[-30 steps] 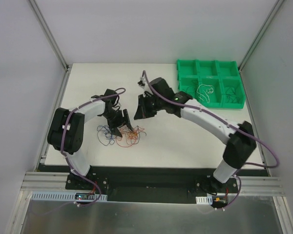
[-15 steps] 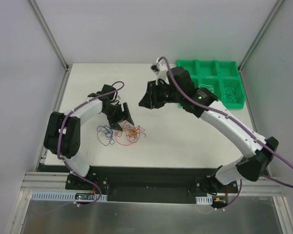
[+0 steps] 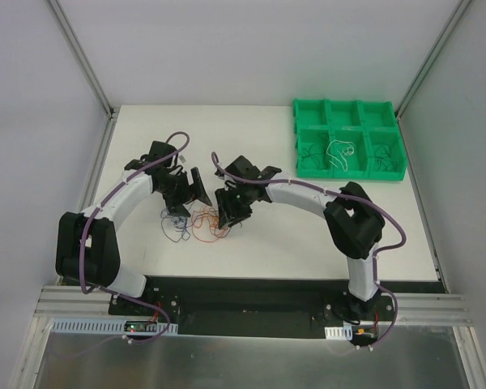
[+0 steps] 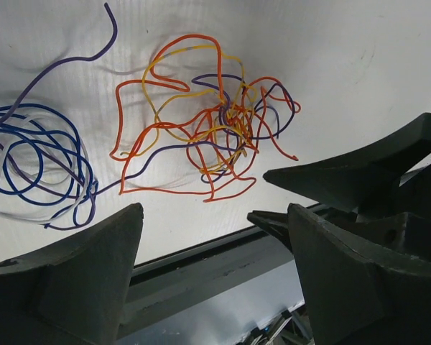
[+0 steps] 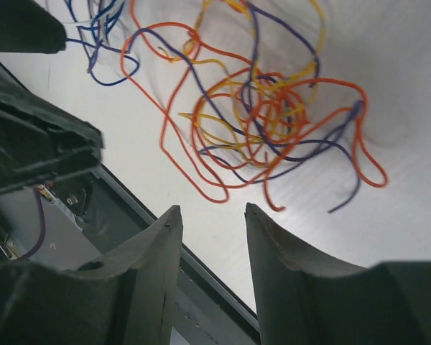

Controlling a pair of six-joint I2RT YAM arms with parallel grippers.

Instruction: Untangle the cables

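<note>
The cables lie on the white table (image 3: 308, 235) between my two grippers. An orange, yellow and purple knot (image 3: 212, 224) (image 4: 215, 136) (image 5: 273, 115) sits beside looser blue and white loops (image 3: 173, 224) (image 4: 43, 165) (image 5: 100, 29). My left gripper (image 3: 193, 188) (image 4: 213, 210) hangs just behind the blue loops, jaws wide open and holding nothing. My right gripper (image 3: 229, 212) (image 5: 212, 208) is low at the knot's right side, jaws partly open, with no strand between them. In the left wrist view, the right gripper's dark fingers (image 4: 359, 172) show beside the knot.
A green compartment tray (image 3: 308, 104) stands at the back right with a white wire (image 3: 340, 152) and dark wires (image 3: 385, 156) in its cells. The table's front edge and black base rail (image 3: 251, 292) run close in front of the cables in both wrist views.
My right arm went out toward the green tray and came back down to the knot, its jaws going from shut to open. My left gripper drew back leftward and opened wider.
</note>
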